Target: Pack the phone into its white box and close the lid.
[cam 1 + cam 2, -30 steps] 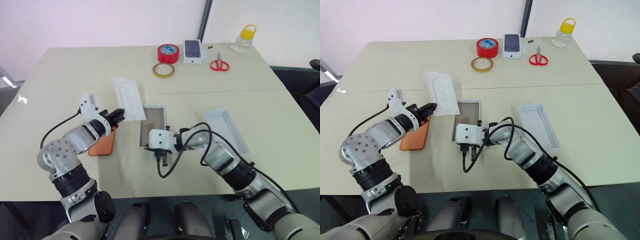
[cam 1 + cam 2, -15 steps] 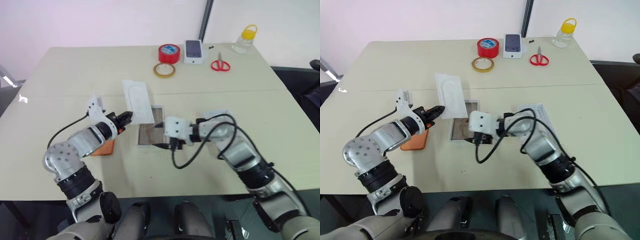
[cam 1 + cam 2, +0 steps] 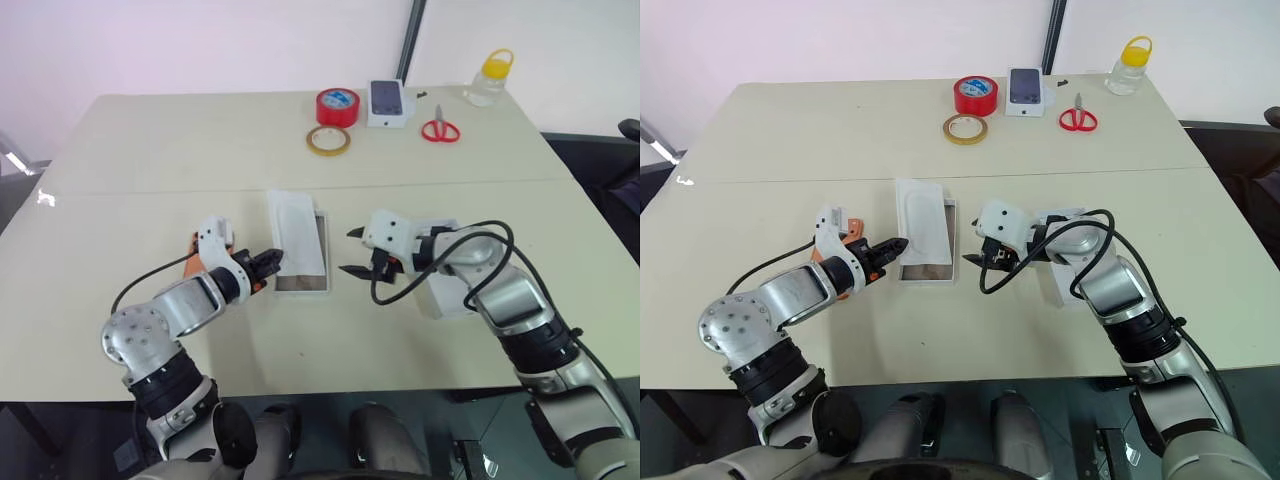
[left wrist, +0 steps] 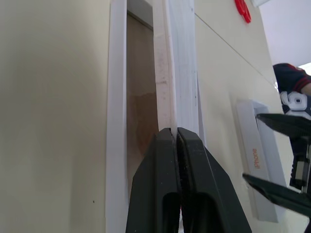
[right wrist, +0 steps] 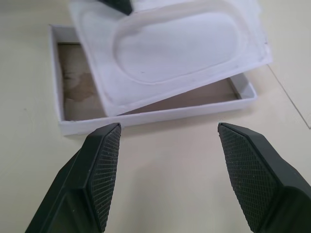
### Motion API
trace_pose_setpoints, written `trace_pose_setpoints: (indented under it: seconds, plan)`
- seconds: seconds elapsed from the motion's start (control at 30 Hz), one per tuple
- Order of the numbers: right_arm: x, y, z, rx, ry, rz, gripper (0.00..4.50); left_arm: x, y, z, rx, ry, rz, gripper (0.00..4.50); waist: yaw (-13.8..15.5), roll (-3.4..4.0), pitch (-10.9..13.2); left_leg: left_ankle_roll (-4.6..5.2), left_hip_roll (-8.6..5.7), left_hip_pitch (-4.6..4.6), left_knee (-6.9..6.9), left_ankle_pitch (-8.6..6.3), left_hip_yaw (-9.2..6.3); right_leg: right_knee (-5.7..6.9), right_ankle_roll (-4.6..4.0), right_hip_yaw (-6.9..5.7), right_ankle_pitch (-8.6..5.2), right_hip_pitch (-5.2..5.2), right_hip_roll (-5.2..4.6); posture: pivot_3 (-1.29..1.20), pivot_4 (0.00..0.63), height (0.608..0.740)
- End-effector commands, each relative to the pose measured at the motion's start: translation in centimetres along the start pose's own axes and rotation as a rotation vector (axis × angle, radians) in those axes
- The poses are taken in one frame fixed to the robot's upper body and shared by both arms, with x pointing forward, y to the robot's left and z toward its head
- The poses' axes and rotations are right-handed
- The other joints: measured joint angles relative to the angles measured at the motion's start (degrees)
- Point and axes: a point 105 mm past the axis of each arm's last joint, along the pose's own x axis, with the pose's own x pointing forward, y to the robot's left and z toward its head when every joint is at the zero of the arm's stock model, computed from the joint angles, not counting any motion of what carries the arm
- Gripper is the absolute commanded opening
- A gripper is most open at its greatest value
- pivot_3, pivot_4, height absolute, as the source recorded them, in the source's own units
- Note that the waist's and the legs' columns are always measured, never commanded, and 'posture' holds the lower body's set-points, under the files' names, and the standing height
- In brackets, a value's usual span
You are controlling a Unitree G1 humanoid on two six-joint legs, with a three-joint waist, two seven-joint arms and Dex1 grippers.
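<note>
Left gripper [image 3: 272, 262] is pinched on the left edge of the thin white moulded insert [image 3: 297, 231], which lies tilted over the white box [image 3: 302, 285] in the head views; the right gripper [image 3: 353, 252] hangs with its fingers spread just right of the box, holding nothing. A sliver of the phone [image 3: 197, 247] peeks out orange behind the left wrist, still on the table, and the lid [image 3: 441, 300] sits under the right forearm. Far back stand two tape rolls, a smaller boxed phone, scissors and a bottle

Left wrist view: the fingers are pressed together on the insert's rim, the box's brown floor beneath, the lid off to the side

Right wrist view: the insert overhangs the box's far wall. I judge it should be lowered flat and square inside the walls before letting go, or the phone won't seat
</note>
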Motion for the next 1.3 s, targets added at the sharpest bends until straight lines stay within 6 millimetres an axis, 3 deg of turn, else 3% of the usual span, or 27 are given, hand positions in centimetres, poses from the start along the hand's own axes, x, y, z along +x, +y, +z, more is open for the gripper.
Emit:
trace_pose_setpoints:
  seconds: [0.03,0.27,0.37,0.53,0.87,0.97,1.07,1.23,1.3]
  plan:
    - [-0.5,-1.2,1.0,-0.005,-0.046,-0.05,3.32,-0.3,-0.8,-0.3,0.036,0.007,-0.028,0.0,0.02,0.0,0.0,0.0,0.0,0.0,0.0,0.0,0.0,0.0,0.0,0.0,0.0,0.0,0.0,0.0,0.15,0.74]
    - [-0.3,-1.2,0.2,0.011,-0.031,-0.062,3.32,-0.3,-0.7,-1.0,0.053,0.048,-0.035,0.0,0.01,0.0,0.0,0.0,0.0,0.0,0.0,0.0,0.0,0.0,0.0,0.0,0.0,0.0,0.0,0.0,0.15,0.74]
    - [-0.2,-1.1,0.2,0.013,-0.031,-0.064,3.42,-0.3,-0.7,-1.1,0.061,0.058,-0.037,0.93,0.01,0.0,0.0,0.0,0.0,0.0,0.0,0.0,0.0,0.0,0.0,0.0,0.0,0.0,0.0,0.0,0.15,0.74]
    - [-0.1,-1.1,0.1,0.015,-0.032,-0.069,3.42,-0.5,-1.2,-0.6,0.084,0.049,-0.06,3.33,0.02,0.01,0.0,0.0,0.0,0.0,0.0,0.0,0.0,0.0,0.0,0.0,0.0,0.01,0.0,0.0,0.15,0.74]
    - [0.3,-2.0,0.8,0.055,-0.068,-0.106,3.42,-1.3,-3.9,1.0,0.153,0.0,-0.189,3.33,-0.02,0.0,0.0,-0.01,0.0,0.0,0.0,0.0,0.0,0.0,0.0,0.0,0.0,0.0,0.0,0.0,0.15,0.74]
    - [0.5,-2.8,1.4,0.071,-0.089,-0.131,3.42,-1.6,-3.8,1.7,0.178,-0.022,-0.177,3.33,-0.13,0.01,0.0,-0.01,0.0,0.0,0.0,0.0,0.0,0.0,0.0,0.0,0.0,0.0,0.0,0.0,0.15,0.74]
    - [1.1,-3.6,2.2,0.107,-0.104,-0.154,2.55,-2.4,-2.7,3.4,0.236,-0.089,-0.107,3.37,-0.34,0.01,0.0,-0.04,0.02,0.01,-0.02,0.03,0.0,0.02,-0.01,0.02,0.0,-0.04,0.03,0.0,0.15,0.74]
    - [4.4,-2.2,4.2,0.133,-0.102,-0.096,0.12,-4.2,1.7,5.4,0.659,-0.095,0.155,3.37,-1.02,0.05,0.0,-0.1,0.08,0.03,-0.16,0.06,0.05,0.03,-0.05,0.11,0.01,-0.12,0.1,0.0,0.15,0.74]
    - [5.8,-1.7,4.7,0.14,-0.089,-0.093,0.05,-4.6,2.4,6.0,0.759,-0.114,0.16,3.37,-0.72,0.11,0.03,-0.14,0.06,0.04,-0.27,0.08,0.07,0.0,-0.07,0.15,0.02,-0.15,0.08,0.0,0.15,0.74]
